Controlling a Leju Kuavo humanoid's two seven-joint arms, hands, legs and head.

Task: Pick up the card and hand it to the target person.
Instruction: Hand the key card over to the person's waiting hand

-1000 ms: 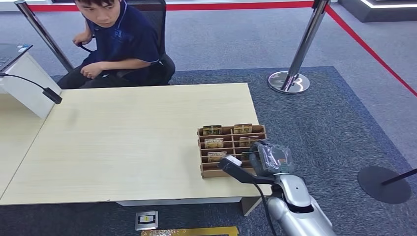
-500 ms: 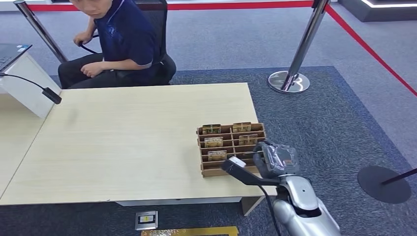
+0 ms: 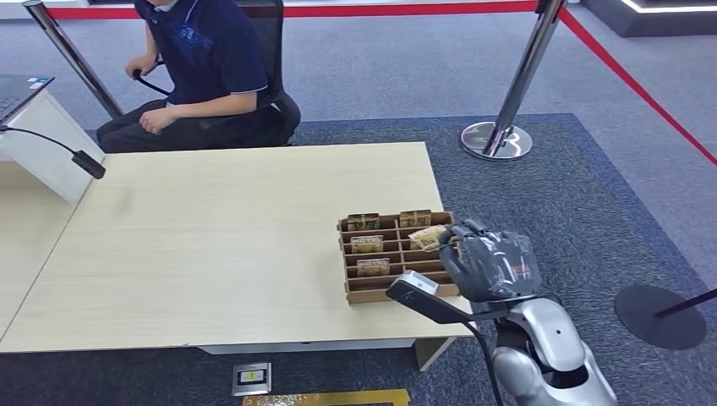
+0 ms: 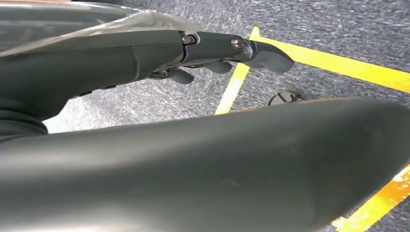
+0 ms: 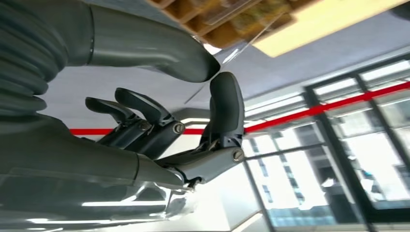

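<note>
Wooden rack [image 3: 358,293] with cards [image 3: 373,267] upright in compartments.

The head view is looking forward and down from high up, taking in the table [image 3: 220,237], with the card rack [image 3: 397,255] toward four o'clock. The right wrist view is sitting close behind the right hand [image 5: 159,125], tilted upward, sharing that rack [image 5: 227,19]. The left wrist view is facing the carpet [image 4: 338,29] at close range.
</note>
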